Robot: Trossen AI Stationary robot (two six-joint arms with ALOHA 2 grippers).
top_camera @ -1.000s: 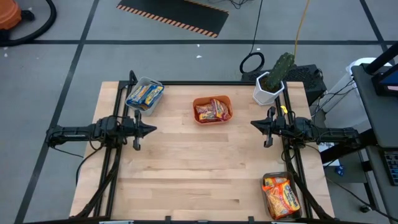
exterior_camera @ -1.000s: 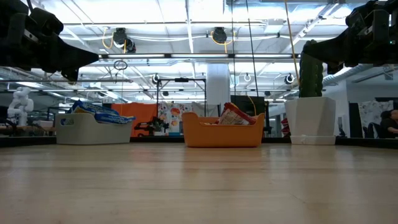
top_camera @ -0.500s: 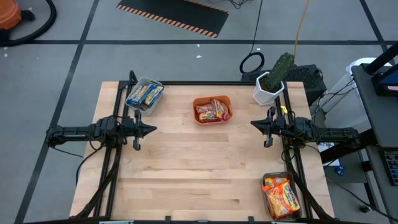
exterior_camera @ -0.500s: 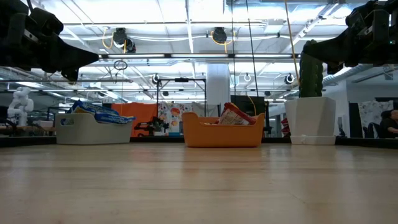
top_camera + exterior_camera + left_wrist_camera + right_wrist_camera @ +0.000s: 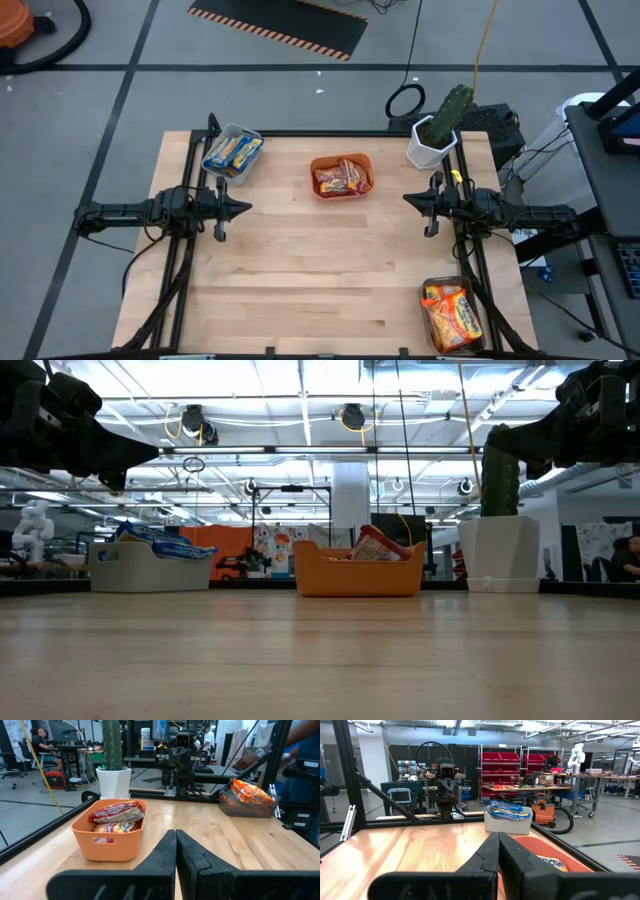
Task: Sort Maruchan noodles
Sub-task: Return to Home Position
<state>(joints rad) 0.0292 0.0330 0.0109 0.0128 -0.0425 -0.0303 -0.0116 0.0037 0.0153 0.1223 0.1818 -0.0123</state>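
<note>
Blue-and-yellow noodle packets [image 5: 232, 152] lay in the grey plastic bin [image 5: 150, 573] at the far left corner of the light wooden table [image 5: 320, 270]. Red noodle packets [image 5: 342, 176] filled the orange plastic bin [image 5: 357, 580] at the middle of the far edge, and orange noodle packets [image 5: 453, 315] sat in the clear plastic bin [image 5: 247, 809] at the near right corner. A white pot [image 5: 428, 150] with a green cactus [image 5: 452, 108] stood at the far right. The left gripper [image 5: 245, 208] hung above the table's left side, fingers pressed together on nothing. The right gripper [image 5: 407, 200] faced it from the right side, likewise closed and empty.
</note>
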